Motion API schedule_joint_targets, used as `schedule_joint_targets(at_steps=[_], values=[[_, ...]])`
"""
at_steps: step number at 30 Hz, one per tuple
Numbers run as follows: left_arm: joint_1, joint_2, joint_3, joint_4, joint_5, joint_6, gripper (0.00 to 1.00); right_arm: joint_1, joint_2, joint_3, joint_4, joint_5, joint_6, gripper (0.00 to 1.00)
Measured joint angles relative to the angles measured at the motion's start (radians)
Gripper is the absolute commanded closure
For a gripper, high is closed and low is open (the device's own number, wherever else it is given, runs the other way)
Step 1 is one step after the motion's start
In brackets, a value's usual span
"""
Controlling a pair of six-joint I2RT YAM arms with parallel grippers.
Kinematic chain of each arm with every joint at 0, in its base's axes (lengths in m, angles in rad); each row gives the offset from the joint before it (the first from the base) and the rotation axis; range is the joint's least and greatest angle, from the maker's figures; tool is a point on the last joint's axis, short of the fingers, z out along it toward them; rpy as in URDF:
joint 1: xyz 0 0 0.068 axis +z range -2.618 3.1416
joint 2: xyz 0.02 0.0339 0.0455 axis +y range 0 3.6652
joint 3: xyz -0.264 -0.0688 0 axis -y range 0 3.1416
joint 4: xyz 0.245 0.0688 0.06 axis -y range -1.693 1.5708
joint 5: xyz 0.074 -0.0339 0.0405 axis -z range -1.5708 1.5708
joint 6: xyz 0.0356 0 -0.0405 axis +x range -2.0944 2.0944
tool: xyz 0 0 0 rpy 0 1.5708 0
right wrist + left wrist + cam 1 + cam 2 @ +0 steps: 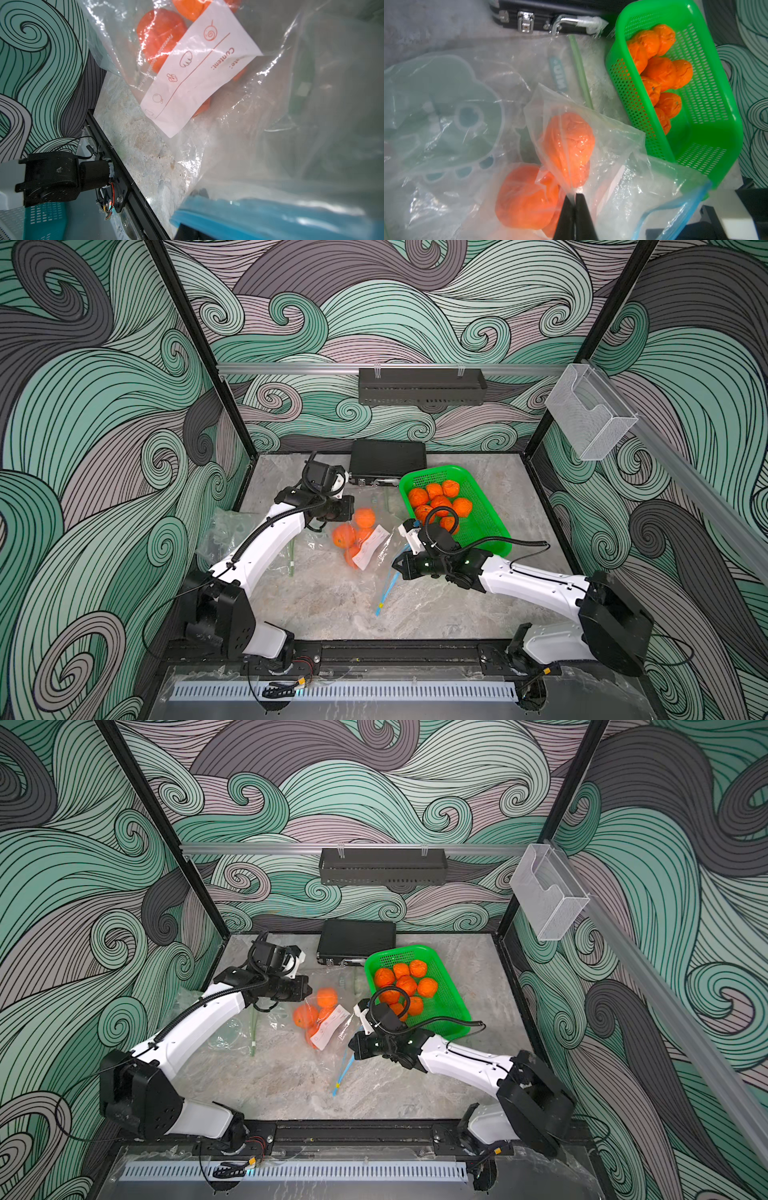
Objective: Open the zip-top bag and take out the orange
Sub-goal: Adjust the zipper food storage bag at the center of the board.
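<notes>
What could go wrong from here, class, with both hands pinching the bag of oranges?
The left hand grips only thin film of the zip-top bag; it may slip or tear.
The right hand holds the blue zip edge beside the green basket; pulling could knock it.
The bagged oranges might roll out onto the table.

Table (332,610): grey marble top.
Green basket (484,514): perforated, right of the table's centre.
Black case (388,458): flat against the back wall, metal latches, just beside the basket.
Black shelf (422,385): hung on the back-wall rail (291,369).
Clear holder (590,418): mounted on the side rail.
Empty bags (224,526): crumpled, at the left edge.
Walls (83,414): green-grey wave pattern.
</notes>
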Motion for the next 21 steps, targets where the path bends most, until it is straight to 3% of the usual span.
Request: schedule_joint_targets(at_steps=[7, 14, 16, 19, 21], values=[[0.000, -0.003, 0.008, -0.150, -0.133, -0.015, 1.00, 0.004, 0.109, -0.001, 0.038, 0.024, -0.005, 0.94], [0.000, 0.000, 0.067, -0.239, -0.147, 0.008, 0.98, 0.004, 0.204, 0.001, 0.080, 0.037, -0.013, 0.94], [0.000, 0.025, 0.110, -0.295, -0.152, 0.016, 0.87, 0.004, 0.217, 0.002, 0.081, 0.045, -0.013, 0.94], [0.000, 0.088, 0.197, -0.356, -0.162, 0.031, 0.50, 0.004, 0.227, 0.002, 0.090, 0.049, -0.013, 0.94], [0.000, 0.102, 0.210, -0.365, -0.167, 0.034, 0.35, 0.004, 0.235, 0.002, 0.097, 0.048, -0.012, 0.95]])
